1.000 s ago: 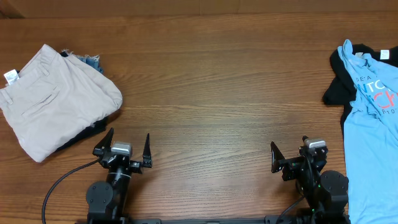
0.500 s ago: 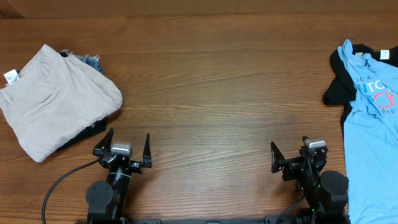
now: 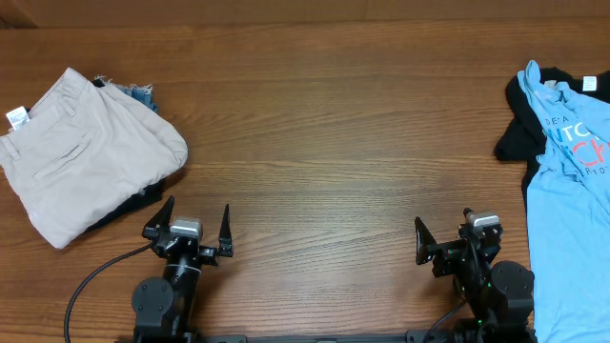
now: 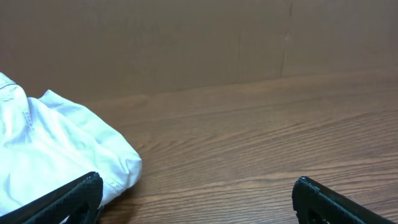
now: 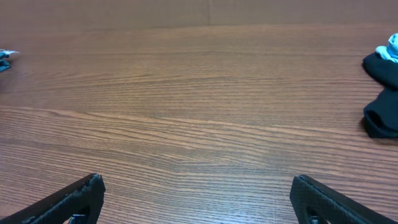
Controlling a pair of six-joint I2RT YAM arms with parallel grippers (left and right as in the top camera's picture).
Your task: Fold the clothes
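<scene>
Folded beige khaki shorts [image 3: 81, 157] lie at the table's left on top of a dark garment and a denim piece [image 3: 141, 93]; their pale edge [image 4: 56, 149] fills the left of the left wrist view. A light blue T-shirt [image 3: 572, 210] lies unfolded over a black garment [image 3: 519, 124] at the right edge; the black cloth [image 5: 380, 93] shows at the right in the right wrist view. My left gripper [image 3: 197, 221] stands open just right of the shorts' near corner, holding nothing. My right gripper [image 3: 444, 233] is open at the front right, left of the T-shirt, with bare wood between its fingers.
The wooden table [image 3: 334, 133] stretches between the two piles. A brown wall [image 4: 186, 37] rises behind the table's far edge. A black cable [image 3: 95, 276] runs from the left gripper toward the front left.
</scene>
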